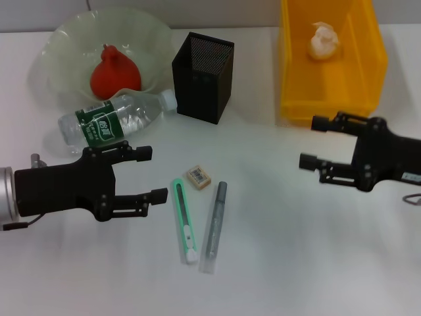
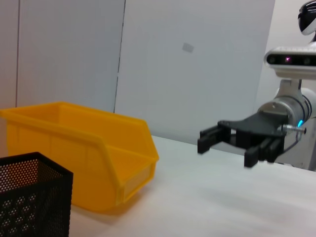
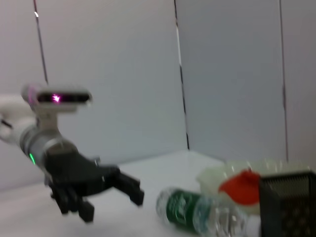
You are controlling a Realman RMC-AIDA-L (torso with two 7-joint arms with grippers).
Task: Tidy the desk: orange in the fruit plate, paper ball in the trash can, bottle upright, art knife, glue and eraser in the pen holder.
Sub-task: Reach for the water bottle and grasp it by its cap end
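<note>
Head view first: orange [image 1: 115,71] sits in the fruit plate [image 1: 66,39], so that's done. Paper ball [image 1: 324,39] lies inside the yellow trash can [image 1: 329,99], done too. Bottle [image 1: 118,118] is on its side on the worktop [image 1: 296,250], just in front of the plate, cap pointing toward the pen holder [image 1: 202,78], so it's not upright yet. Art knife [image 1: 185,220], glue [image 1: 215,227] & eraser [image 1: 198,178] all lie loose on the worktop, near one another, none in the holder. By my count 2 jobs down, 4 to go. Left claw [image 1: 152,174] hovers over the worktop just beside the knife and below the bottle, jaws apart, nothing in them. Right claw [image 1: 310,141] hangs in front of the trash can, also spread wide & empty.

Left wrist view: I see the trash can [image 2: 98,153] and a corner of the pen holder [image 2: 29,197], w/ the right claw [image 2: 224,143] farther off, fingers splayed, holding nothing. Clear run between them.

Right wrist view: bottle [image 3: 197,212] flat on the worktop, orange [image 3: 242,187] behind it on the plate, pen holder [image 3: 289,202] at the edge. Left claw [image 3: 106,195] open beyond. I'd watch that the holder stands close to the bottle's cap; righting the bottle could nudge it.
</note>
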